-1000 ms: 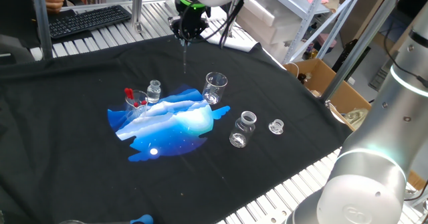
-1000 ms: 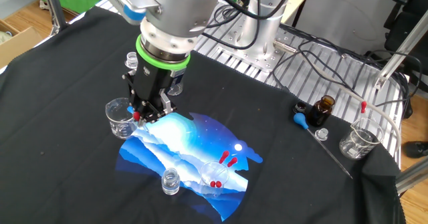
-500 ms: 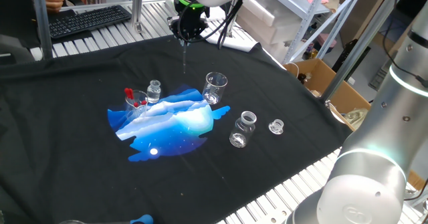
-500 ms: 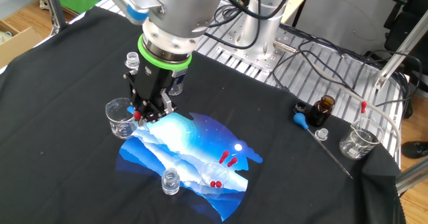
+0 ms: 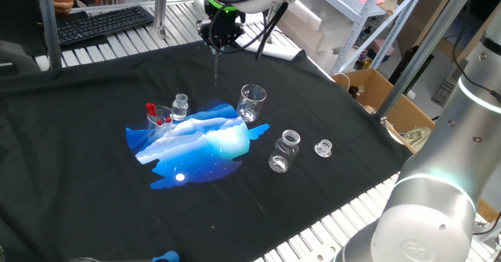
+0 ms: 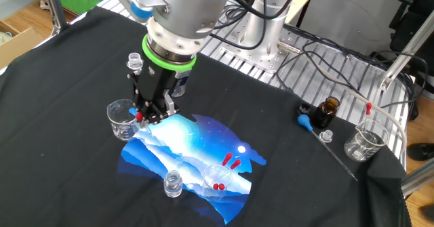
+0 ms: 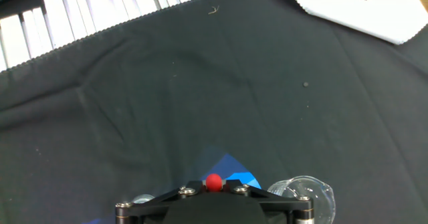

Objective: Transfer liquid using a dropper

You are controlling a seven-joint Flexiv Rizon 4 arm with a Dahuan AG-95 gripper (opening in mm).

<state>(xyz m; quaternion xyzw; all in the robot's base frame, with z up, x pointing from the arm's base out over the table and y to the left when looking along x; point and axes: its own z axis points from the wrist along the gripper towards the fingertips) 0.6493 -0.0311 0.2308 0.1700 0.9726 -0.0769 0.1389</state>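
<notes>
My gripper (image 5: 217,43) is shut on the dropper (image 5: 216,65) and holds it upright above the black cloth; its thin clear tube hangs down from the fingers. The red bulb shows between the jaws in the other fixed view (image 6: 140,117) and in the hand view (image 7: 213,182). The gripper (image 6: 150,112) hangs high, just beside a clear glass beaker (image 5: 251,102), also in the other fixed view (image 6: 121,118) and at the hand view's lower right (image 7: 302,194). A second beaker (image 5: 159,118) holds red-bulbed droppers. A small vial (image 5: 181,105) stands next to it.
A blue and white patch (image 5: 200,143) lies on the black cloth. A wide-necked jar (image 5: 285,150) and a small cap (image 5: 323,148) stand to its right. A brown bottle (image 6: 327,111), a blue bulb (image 6: 305,121) and another beaker (image 6: 363,141) stand at the near edge. A keyboard (image 5: 102,23) lies behind.
The gripper with the dropper has stayed still, and nothing else has moved.
</notes>
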